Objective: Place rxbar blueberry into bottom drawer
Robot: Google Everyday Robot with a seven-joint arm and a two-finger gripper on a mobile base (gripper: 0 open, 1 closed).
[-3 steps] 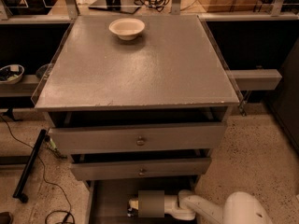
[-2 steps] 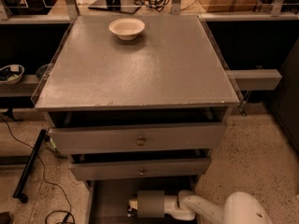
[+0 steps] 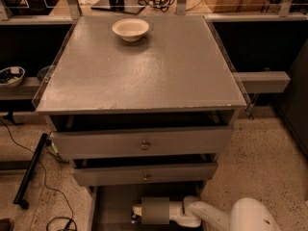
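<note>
Bottom drawer (image 3: 111,202) has gripper (image 3: 135,214) inside, beneath middle drawer (image 3: 110,175).

Dim warm overhead light brightens the cabinet top (image 3: 144,76); the gripper (image 3: 136,212) sits shadowed in the bottom drawer (image 3: 114,203).

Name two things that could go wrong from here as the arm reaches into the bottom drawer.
The gripper is low in the bottom drawer, just in front of the protruding middle drawer; withdrawing carelessly might clip that front. The rxbar cannot be seen, so it may be dropped outside the drawer unnoticed.
</note>
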